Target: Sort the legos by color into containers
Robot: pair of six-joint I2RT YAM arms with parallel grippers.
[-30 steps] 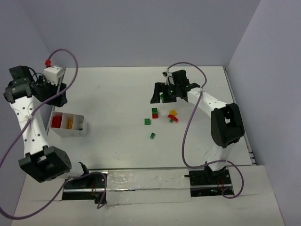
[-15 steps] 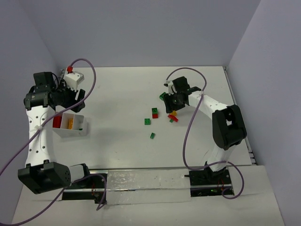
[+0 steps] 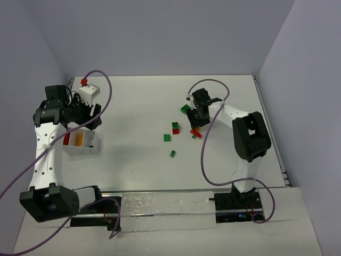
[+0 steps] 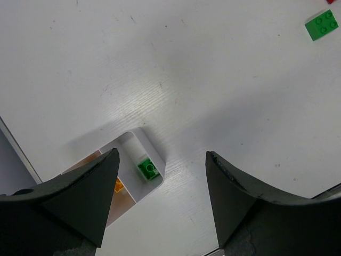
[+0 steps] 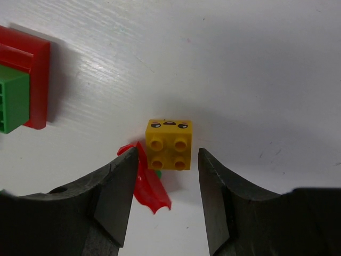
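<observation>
Right gripper (image 5: 168, 160) is down at the counter (image 3: 133, 106) with its jaws parked either side of a yellow brick (image 5: 169, 144). There's a sliver of gap on both sides, so it's bracketing the brick, not clamped on it yet as far as I can see. What worries me is the red piece (image 5: 149, 186) sitting right against the left finger. If the jaws come together from here I reckon that scrap gets pinched in too, or wedges under the yellow one and tips it out of the grip, and then red ends up in the wrong bin. A red-and-green stack (image 5: 24, 80) lies just off to the side, right of the counter's middle, and a few loose greens (image 3: 167, 137) lie nearer the centre. Over by the left edge, the left gripper (image 4: 162, 154) hangs wide open and empty above the container (image 3: 85, 148), which has a green brick (image 4: 148, 169) in its end compartment. Dropping low there could shove that light box.
</observation>
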